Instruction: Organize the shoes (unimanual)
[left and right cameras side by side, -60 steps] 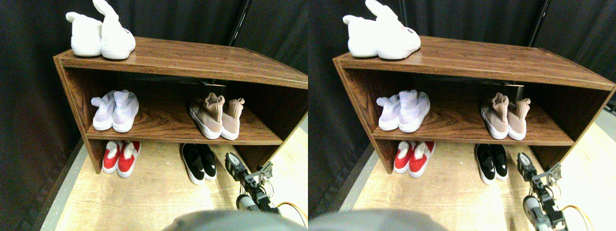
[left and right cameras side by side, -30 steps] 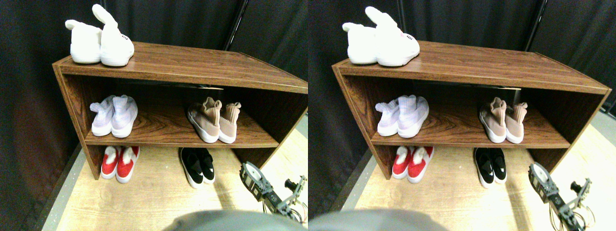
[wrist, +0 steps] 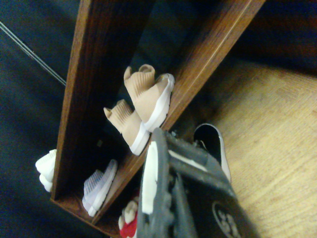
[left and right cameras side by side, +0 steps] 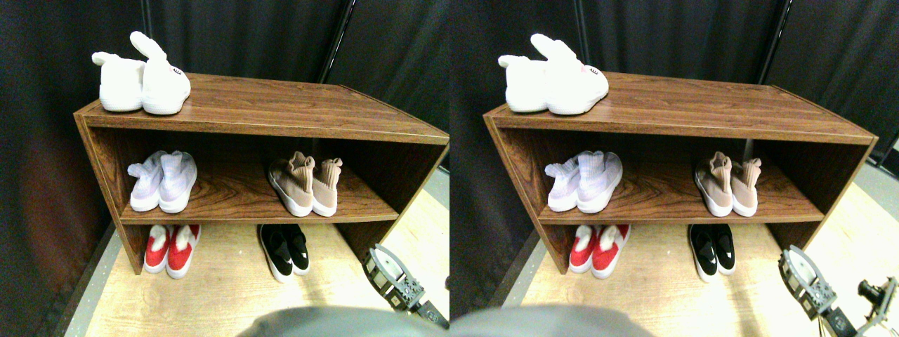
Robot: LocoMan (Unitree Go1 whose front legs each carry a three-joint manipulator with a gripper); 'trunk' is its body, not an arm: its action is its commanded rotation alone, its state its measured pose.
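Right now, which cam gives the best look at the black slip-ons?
The stereo pair view: both black slip-ons show whole, side by side on the floor under the shelf, below the tan sneakers. In the wrist view only part of one slip-on shows; the gripper frame hides the rest.

Stereo pair: high, facing forward and down at whole rack [left and right cameras side by side: 239, 112] from a little way back. Wrist view: held above floor [wrist: 267, 129] near rack's right end, turned sideways, looking along shelves. Shared: tan shoes [left and right cameras side by side: 303, 186], black shoes [left and right cameras side by side: 284, 247], right shelf end.
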